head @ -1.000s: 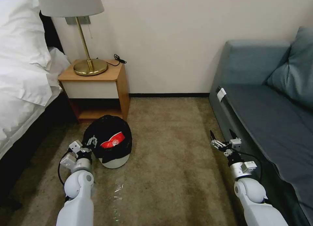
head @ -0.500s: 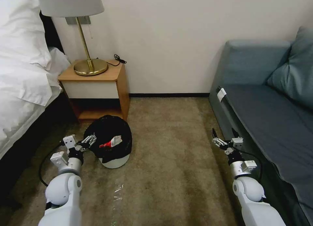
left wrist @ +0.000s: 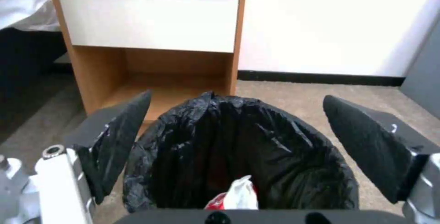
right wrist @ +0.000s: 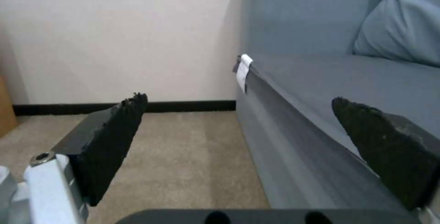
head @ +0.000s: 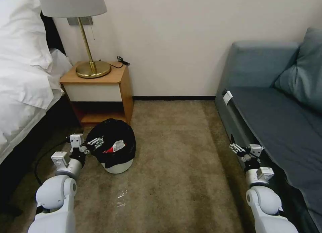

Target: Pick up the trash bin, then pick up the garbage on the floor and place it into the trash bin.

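Note:
The trash bin [head: 118,166], white with a black bag over its rim, stands on the carpet in front of the nightstand. A crushed red-and-white cup [head: 115,147], a piece of the garbage, lies inside it. My left gripper [head: 96,143] is open at the bin's left rim, pointing into the opening. In the left wrist view the bag-lined bin [left wrist: 275,148] sits between the spread fingers [left wrist: 117,138] with the cup [left wrist: 236,196] at the bottom. A clear plastic piece [head: 121,196] lies on the carpet nearer me. My right gripper [head: 243,149] is open and empty beside the sofa front.
A wooden nightstand [head: 100,88] with a brass lamp [head: 92,69] stands just behind the bin. The bed [head: 23,92] is at the left, and a blue-grey sofa [head: 278,119] runs along the right. Open carpet [head: 177,152] lies between them.
My left arm has risen, its gripper still at the bin's rim. The cup has sunk deeper into the bin. My right gripper has drawn back toward the sofa.

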